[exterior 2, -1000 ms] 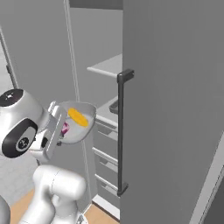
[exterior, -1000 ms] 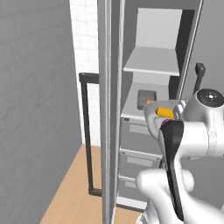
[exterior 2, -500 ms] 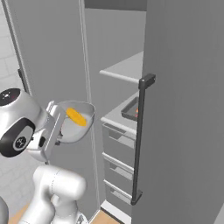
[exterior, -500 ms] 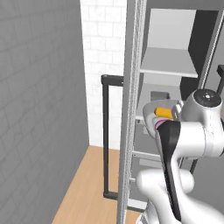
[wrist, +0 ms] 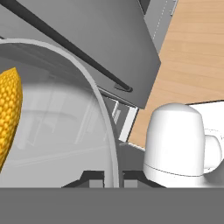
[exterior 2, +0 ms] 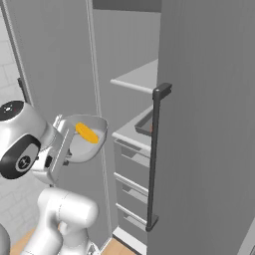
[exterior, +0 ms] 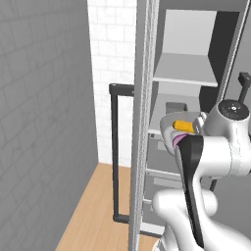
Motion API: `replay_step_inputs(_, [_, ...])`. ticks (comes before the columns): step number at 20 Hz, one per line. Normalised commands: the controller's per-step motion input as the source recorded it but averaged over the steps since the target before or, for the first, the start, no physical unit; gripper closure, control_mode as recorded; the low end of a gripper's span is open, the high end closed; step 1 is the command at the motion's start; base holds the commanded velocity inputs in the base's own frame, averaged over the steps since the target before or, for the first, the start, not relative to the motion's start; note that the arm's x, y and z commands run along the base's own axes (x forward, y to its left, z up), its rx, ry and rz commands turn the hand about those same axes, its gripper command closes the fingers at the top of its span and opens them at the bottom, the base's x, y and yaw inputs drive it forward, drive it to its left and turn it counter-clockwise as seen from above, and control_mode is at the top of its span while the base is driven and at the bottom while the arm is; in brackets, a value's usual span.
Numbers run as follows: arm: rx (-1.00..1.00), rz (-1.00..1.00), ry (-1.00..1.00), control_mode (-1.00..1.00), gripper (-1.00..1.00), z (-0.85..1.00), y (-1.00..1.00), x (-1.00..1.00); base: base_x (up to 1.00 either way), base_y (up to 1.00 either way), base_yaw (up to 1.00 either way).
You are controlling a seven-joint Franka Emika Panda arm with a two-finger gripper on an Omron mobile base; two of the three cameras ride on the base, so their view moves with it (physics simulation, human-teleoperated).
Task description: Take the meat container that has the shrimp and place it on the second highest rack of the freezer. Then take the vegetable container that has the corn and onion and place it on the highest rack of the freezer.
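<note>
My pincer (wrist: 113,175) is clamped on the rim of the vegetable container (exterior 2: 88,144), held left of centre with the corn (exterior 2: 86,133) inside, and I worry it clips the freezer (exterior 2: 209,124) door edge or tilts and spills before the highest rack (exterior: 185,70).

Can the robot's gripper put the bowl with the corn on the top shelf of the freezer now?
Probably yes. The gripper holds the bowl with the corn, the freezer stands open, and the top shelf looks bare, though it sits higher.
</note>
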Motion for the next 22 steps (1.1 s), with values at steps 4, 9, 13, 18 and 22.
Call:
replay_step_inputs(4, [0.0,0.0,0.0,1.0,1.0,0.0,0.0,0.0,0.02,-0.04,0.0])
replay_step_inputs(9, [0.0,0.0,0.0,1.0,1.0,0.0,0.0,0.0,0.05,0.0,0.0])
replay_step_inputs(13, [0.04,0.0,-0.2,-1.0,1.0,0.24,-0.22,0.08,0.0,0.0,0.0])
replay_step_inputs(18, [0.08,-0.03,-0.21,-1.0,1.0,0.57,-0.17,0.66,0.0,0.0,0.0])
replay_step_inputs(22, [0.18,-0.2,-0.05,-1.0,1.0,0.3,-0.32,0.81,0.0,0.0,0.0])
